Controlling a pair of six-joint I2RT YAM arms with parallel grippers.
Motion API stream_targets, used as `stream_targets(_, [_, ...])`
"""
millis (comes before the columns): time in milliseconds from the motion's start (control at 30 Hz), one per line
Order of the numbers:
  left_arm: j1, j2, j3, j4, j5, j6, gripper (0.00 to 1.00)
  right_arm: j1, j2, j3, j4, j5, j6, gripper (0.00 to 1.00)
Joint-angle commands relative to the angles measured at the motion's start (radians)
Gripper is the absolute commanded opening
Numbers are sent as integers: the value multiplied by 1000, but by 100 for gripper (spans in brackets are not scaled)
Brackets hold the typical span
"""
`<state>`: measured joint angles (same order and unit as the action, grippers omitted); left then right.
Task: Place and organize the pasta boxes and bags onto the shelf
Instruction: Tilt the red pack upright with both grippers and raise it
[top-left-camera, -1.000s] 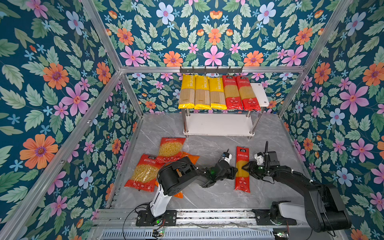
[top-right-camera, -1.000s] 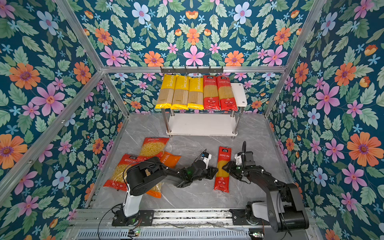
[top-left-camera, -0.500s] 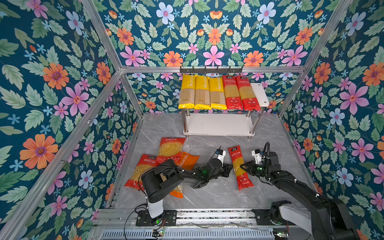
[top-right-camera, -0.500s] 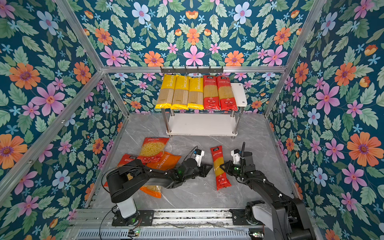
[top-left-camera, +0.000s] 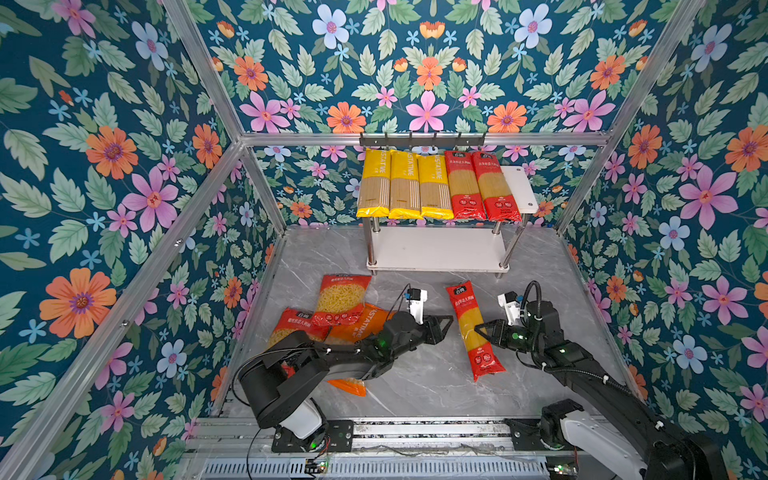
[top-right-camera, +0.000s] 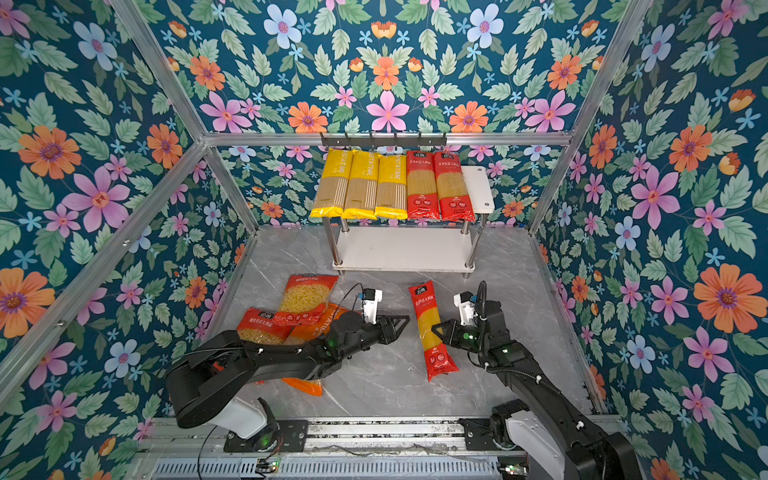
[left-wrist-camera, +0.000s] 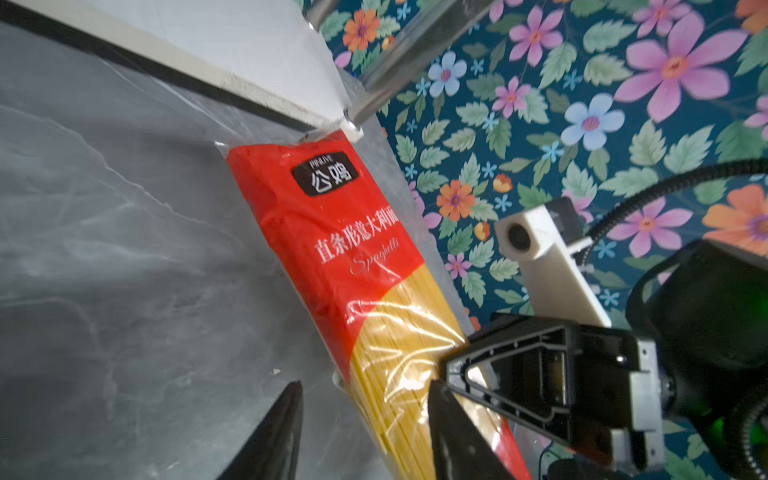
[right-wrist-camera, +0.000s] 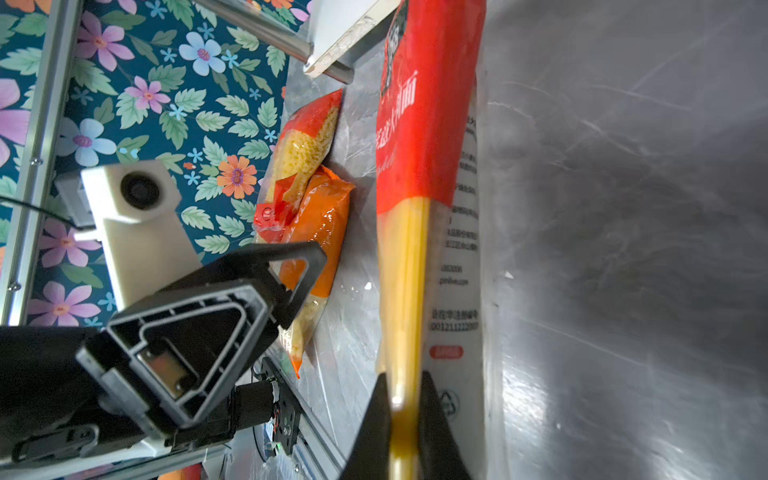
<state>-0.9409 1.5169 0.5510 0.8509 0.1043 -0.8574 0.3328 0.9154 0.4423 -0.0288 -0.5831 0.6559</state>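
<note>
Item: spaghetti pack (top-left-camera: 473, 324), long clear plastic sleeve with red ends, white lettering and yellow strands showing mid-length. It lies on the counter (top-left-camera: 415, 374) between both grippers, one end toward the shelf (top-left-camera: 436, 249).
right gripper (right-wrist-camera: 401, 399): pressed together, pinching the pack's edge at its yellow stretch.
left gripper (left-wrist-camera: 365, 384): spread, just beside the pack's opposite edge.
macaroni bags (top-left-camera: 343, 297): three, overlapping, beside the left arm, away from the pack.
Shelf top tier: three yellow packs (top-left-camera: 405, 185) and two red packs (top-left-camera: 480, 187), side by side.

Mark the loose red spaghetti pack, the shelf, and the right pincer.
red spaghetti pack (top-left-camera: 469, 320): a top view, clear noodle window.
shelf (top-left-camera: 519, 187): a top view, bare top board.
right pincer (right-wrist-camera: 404, 386): right wrist view, between fingertips.
</note>
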Motion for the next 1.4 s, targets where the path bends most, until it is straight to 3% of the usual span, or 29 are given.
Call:
stream_targets(0, [23,-60,-10,29,-30,37,62,80,5,40,132,49,13,0])
stream_targets(100, [51,-112,-42,50,-51,39,71,132,15,61,189,88,21,0])
stream_targets(300, [76,-223,-119,137,-60,-4,82,138,-4,52,286,71,68,0])
stream_targets(700, [73,-125,-138,325,11,-82,84,167,-89,24,446,72,180,0])
stream_targets(933, [63,-63,-76,395,72,-103,82,246,-41,88,448,40,150,0])
stream_targets(1067, [57,-38,-69,394,72,-96,78,261,-3,104,498,-22,167,0])
stream_targets(1200, [59,-40,-57,431,80,-101,66,262,49,119,500,-54,170,0])
stream_targets(1367, [59,-83,-36,369,80,-62,34,262,63,96,539,-36,195,0])
